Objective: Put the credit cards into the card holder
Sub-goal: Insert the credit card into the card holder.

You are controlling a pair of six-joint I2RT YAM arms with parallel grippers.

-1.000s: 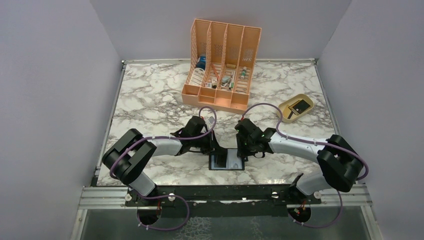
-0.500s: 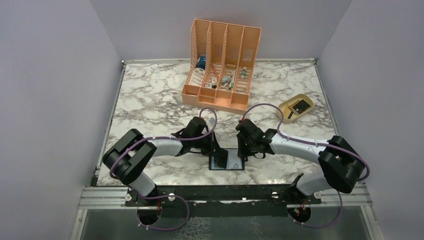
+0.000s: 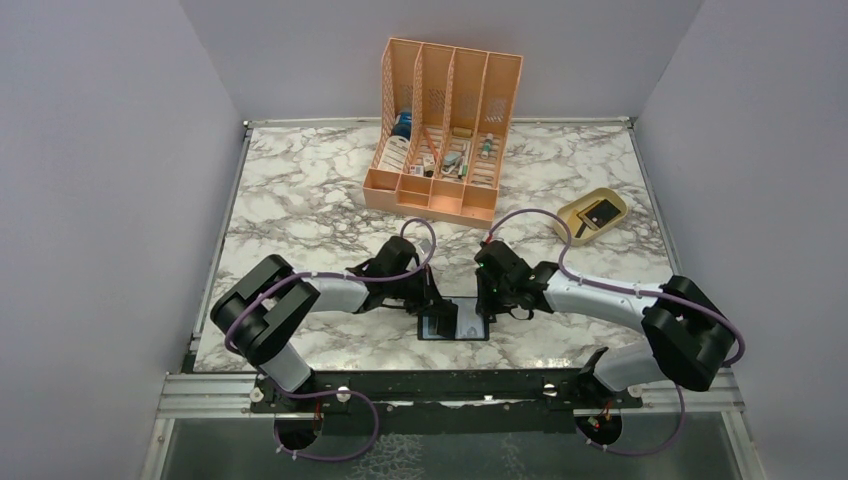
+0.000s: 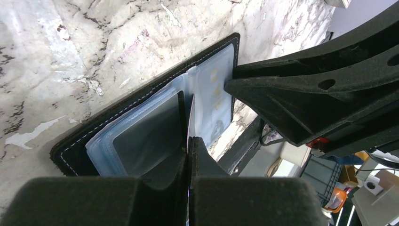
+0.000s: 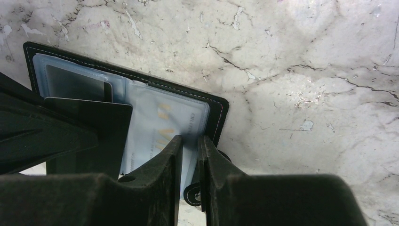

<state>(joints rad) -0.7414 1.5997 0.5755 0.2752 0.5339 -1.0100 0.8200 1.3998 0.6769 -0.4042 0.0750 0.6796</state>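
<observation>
The black card holder (image 3: 470,330) lies open on the marble near the front edge, its clear pockets (image 4: 141,127) facing up. My left gripper (image 3: 432,305) is shut on a dark credit card (image 5: 94,122), which stands on its long edge (image 4: 190,113) over the fold of the holder (image 5: 141,89). A dark card sits in the left pocket (image 5: 77,84). From the right, my right gripper (image 3: 487,308) reaches the holder's right half. Its jaws are nearly together (image 5: 189,141), at the edge of a clear pocket leaf with gold print (image 5: 160,122) that lies flat.
A tall orange slotted organizer (image 3: 440,130) stands at the back centre. At the right, a beige oval dish (image 3: 580,228) holds a dark flat item (image 3: 602,212). The table's metal front rail (image 3: 450,390) runs just in front of the holder.
The left gripper has shifted slightly right with the dark card, closer over the holder. The right gripper's jaws have narrowed a little on the holder's right half.
</observation>
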